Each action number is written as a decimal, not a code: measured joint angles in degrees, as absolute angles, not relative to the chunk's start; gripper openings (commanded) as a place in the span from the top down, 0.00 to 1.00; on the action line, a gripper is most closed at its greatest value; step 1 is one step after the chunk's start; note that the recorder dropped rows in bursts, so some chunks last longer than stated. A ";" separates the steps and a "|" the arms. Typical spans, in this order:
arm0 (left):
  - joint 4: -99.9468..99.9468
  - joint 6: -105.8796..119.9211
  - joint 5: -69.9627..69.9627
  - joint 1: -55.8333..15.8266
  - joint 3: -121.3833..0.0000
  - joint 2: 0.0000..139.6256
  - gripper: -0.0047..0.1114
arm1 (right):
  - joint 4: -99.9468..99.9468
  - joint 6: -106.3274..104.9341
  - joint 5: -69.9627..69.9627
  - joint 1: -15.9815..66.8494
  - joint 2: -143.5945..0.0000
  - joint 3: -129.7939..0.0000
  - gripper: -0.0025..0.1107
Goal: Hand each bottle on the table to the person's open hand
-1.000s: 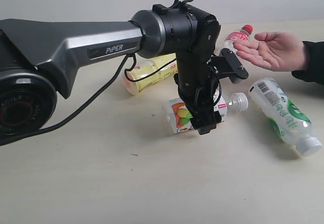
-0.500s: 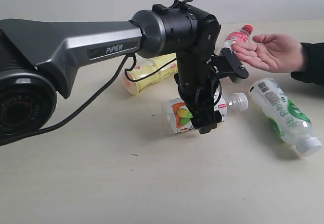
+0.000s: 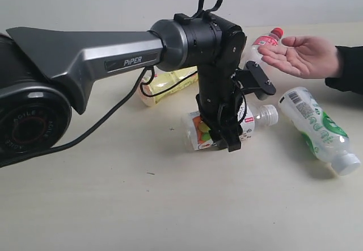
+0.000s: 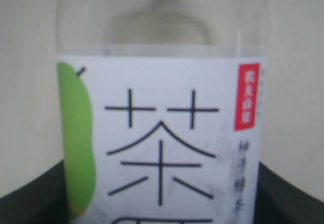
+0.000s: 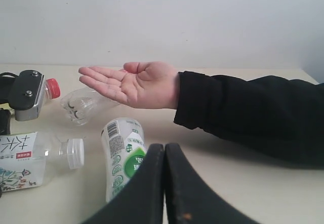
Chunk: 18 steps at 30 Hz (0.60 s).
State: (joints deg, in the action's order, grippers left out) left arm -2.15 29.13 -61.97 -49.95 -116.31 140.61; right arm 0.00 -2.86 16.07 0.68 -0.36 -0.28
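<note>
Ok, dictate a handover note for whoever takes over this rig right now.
The left hand is down over the fruit-label bottle, fingers on either side; whether it grips cannot be told. That bottle lies on the table.
The right hand is shut and empty.
The yellow bottle lies behind the left arm, the red-capped clear bottle by the fingertips of the person's open hand, and the green-white bottle nearer the camera than that palm.
Done: nothing is delivered; the palm is empty.
Left: all four bottles, probably the fruit-label one first.
</note>
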 measured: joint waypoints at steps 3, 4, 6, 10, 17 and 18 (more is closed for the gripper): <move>-2.15 26.90 -64.37 -49.95 -116.31 139.19 0.95 | 0.00 -2.86 16.07 0.68 -0.36 -0.28 0.98; -2.15 26.15 -65.13 -49.95 -116.31 138.39 0.95 | 0.00 -2.86 16.07 0.68 -0.36 -0.28 0.98; -2.15 23.96 -66.45 -49.95 -116.31 136.44 0.95 | 0.00 -2.86 16.07 0.68 -0.36 -0.28 0.98; -2.03 19.37 -68.08 -50.32 -116.31 133.68 0.96 | 0.00 -2.86 16.07 0.68 -0.36 -0.28 0.98; 1.62 6.60 -69.62 -55.25 -117.18 130.21 0.96 | 0.00 -2.86 16.07 0.68 -0.36 -0.28 0.98; 3.13 3.06 -69.87 -56.28 -118.01 130.23 0.96 | 0.00 -2.86 16.07 0.68 -0.36 -0.28 0.98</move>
State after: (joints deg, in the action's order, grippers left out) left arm 3.13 3.06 -69.87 -56.28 -118.01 130.23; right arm 0.00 -2.86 16.07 0.68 -0.36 -0.28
